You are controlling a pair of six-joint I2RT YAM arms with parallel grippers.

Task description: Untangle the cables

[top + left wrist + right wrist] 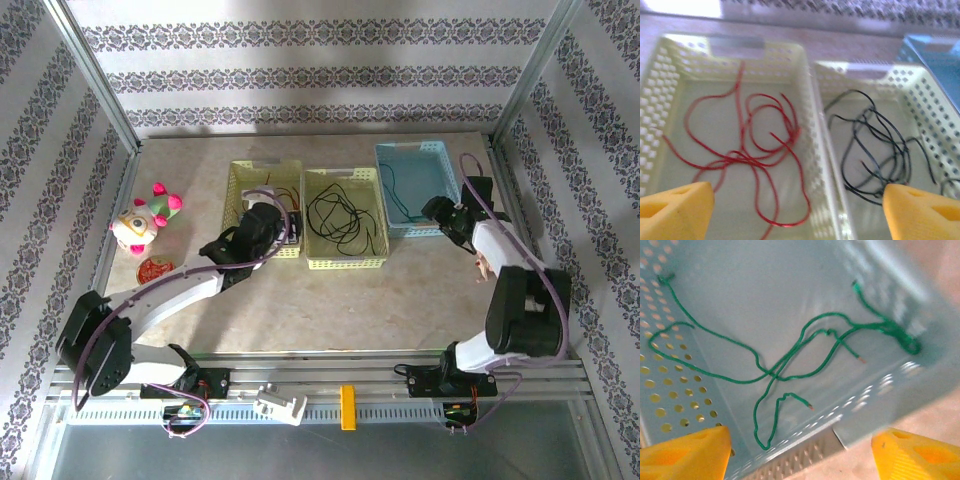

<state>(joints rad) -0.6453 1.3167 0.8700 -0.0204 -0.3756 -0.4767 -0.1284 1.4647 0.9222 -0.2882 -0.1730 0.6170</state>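
The cables lie sorted by colour in three baskets. Red strands (740,155) loop over the floor of the left yellow basket (655,100). A black bundle (875,150) (340,215) sits in the middle yellow basket (345,262). The green cable (790,360) sprawls in the blue basket (765,270) (418,155). My left gripper (800,210) (272,228) hovers open above the left yellow basket, nothing between its yellow fingertips (675,210). My right gripper (800,450) (440,212) hangs open over the blue basket's near edge, holding nothing.
A plush toy (140,222) and a small red disc (153,268) lie at the table's left. A yellow block (347,407) and a white part (280,405) sit on the front rail. Metal frame posts and patterned walls close in the sides and back.
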